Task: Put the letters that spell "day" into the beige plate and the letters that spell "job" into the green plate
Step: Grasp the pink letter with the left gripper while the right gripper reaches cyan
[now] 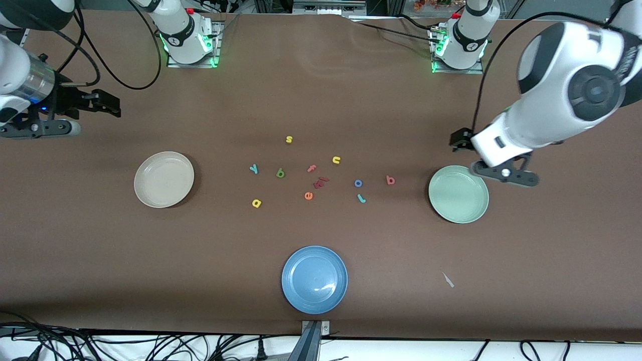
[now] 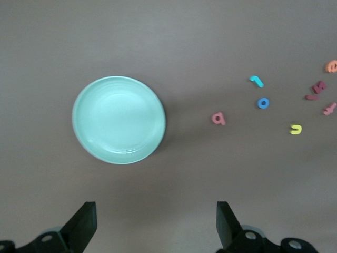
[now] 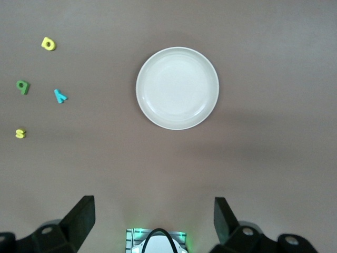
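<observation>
The beige plate (image 1: pixel 164 179) (image 3: pixel 177 88) lies toward the right arm's end of the table and holds nothing. The green plate (image 1: pixel 458 194) (image 2: pixel 119 120) lies toward the left arm's end, also bare. Between them lie the green d (image 1: pixel 280 173) (image 3: pixel 22 86), yellow a (image 1: pixel 256 203) (image 3: pixel 48 44) and teal y (image 1: pixel 254 169) (image 3: pixel 60 96). Closer to the green plate are the teal j (image 1: pixel 361 198) (image 2: pixel 256 80), blue o (image 1: pixel 358 183) (image 2: pixel 263 103) and salmon b (image 1: pixel 390 180) (image 2: pixel 218 118). My left gripper (image 1: pixel 504 173) (image 2: pixel 156 221) hangs open high over the table, short of the green plate. My right gripper (image 1: pixel 103 104) (image 3: pixel 154 219) hangs open high over the table's end, apart from the beige plate.
A blue plate (image 1: pixel 314 279) lies near the front edge. Among the letters are a yellow s (image 1: pixel 289 139), yellow u (image 1: pixel 336 160), pink f (image 1: pixel 312 168), orange e (image 1: pixel 308 195) and dark red letters (image 1: pixel 321 181). A small pale scrap (image 1: pixel 448 280) lies nearer the front camera than the green plate.
</observation>
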Controlling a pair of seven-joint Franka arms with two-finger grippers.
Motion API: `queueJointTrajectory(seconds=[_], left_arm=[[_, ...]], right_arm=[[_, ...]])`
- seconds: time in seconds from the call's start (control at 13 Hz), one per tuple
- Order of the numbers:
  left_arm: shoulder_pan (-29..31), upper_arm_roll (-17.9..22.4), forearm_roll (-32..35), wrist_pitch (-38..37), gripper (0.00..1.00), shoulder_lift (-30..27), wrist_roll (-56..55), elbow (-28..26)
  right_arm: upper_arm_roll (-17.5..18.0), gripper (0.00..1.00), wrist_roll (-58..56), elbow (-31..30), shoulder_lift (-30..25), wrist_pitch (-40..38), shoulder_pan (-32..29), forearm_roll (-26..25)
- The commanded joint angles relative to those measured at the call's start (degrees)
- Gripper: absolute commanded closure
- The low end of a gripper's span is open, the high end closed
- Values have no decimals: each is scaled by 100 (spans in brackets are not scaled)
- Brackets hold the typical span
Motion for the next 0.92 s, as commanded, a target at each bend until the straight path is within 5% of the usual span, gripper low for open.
queueJointTrajectory(seconds=[0.0,0.46,0.85], left_arm=[[-224,36,-84,24,0,545,-47,369],[-672,27,-84,920,0,1134,-829,53],[-997,18,-31,2202,0,1996,-1470,-192]], right_arm=[[18,0,-5,-14,20,-121,266,38],[27,0,311,-84,890,518,1092,109],[307,0,813,-1242,1163,2757,1409,109]])
